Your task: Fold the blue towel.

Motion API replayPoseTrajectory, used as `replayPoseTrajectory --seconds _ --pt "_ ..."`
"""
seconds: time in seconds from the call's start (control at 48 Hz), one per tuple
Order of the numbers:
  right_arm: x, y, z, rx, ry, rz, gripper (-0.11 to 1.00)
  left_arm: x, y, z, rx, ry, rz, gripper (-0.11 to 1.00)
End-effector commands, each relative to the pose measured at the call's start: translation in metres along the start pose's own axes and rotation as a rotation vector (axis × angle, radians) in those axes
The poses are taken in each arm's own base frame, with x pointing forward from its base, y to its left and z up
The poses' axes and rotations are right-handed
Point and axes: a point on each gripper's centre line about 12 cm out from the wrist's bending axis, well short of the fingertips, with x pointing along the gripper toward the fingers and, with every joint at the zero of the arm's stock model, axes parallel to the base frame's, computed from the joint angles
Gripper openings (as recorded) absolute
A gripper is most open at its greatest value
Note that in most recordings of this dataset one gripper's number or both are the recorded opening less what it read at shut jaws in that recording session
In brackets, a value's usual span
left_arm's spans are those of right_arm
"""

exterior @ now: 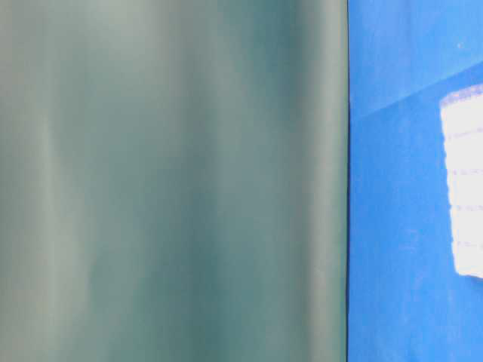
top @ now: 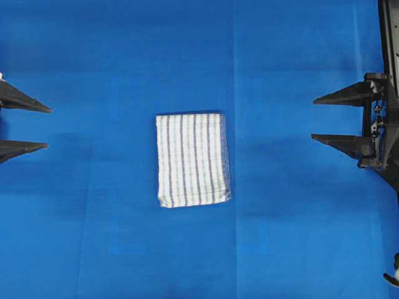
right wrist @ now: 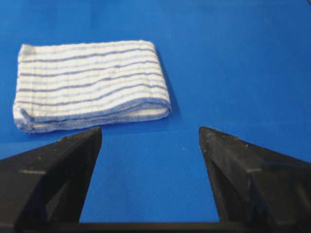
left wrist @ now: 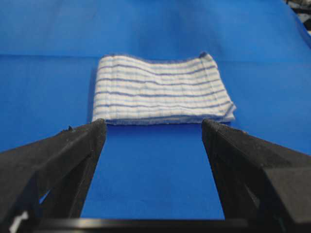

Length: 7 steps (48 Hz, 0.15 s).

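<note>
The towel (top: pixel 192 159), white with thin blue stripes, lies folded in a compact rectangle on the middle of the blue table covering (top: pixel 280 237). It also shows in the left wrist view (left wrist: pixel 160 90), the right wrist view (right wrist: pixel 90 85) and, washed out, in the table-level view (exterior: pixel 464 181). My left gripper (top: pixel 48 128) is open and empty at the left edge, well away from the towel; in its wrist view (left wrist: pixel 153 127) only covering lies between the jaws. My right gripper (top: pixel 313 118) is open and empty at the right, also apart from the towel, as its wrist view (right wrist: pixel 149 131) shows.
The blue covering (left wrist: pixel 155 29) spreads under everything, with faint crease lines. A grey-green blurred surface (exterior: pixel 173 181) blocks the left part of the table-level view. Arm hardware (top: pixel 386 124) stands along the right edge.
</note>
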Motion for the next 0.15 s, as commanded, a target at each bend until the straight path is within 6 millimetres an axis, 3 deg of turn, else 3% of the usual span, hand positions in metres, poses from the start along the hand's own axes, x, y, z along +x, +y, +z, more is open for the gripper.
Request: replayPoseTrajectory --seconds 0.0,0.125 --pt "0.0015 0.0005 0.0045 0.004 -0.011 -0.005 0.84 0.0013 0.0000 0.0049 0.003 -0.012 0.001 0.75" --pt "0.0015 0.0006 0.0045 0.003 -0.011 -0.005 0.84 0.0013 0.0000 0.0047 0.003 -0.011 0.001 0.75"
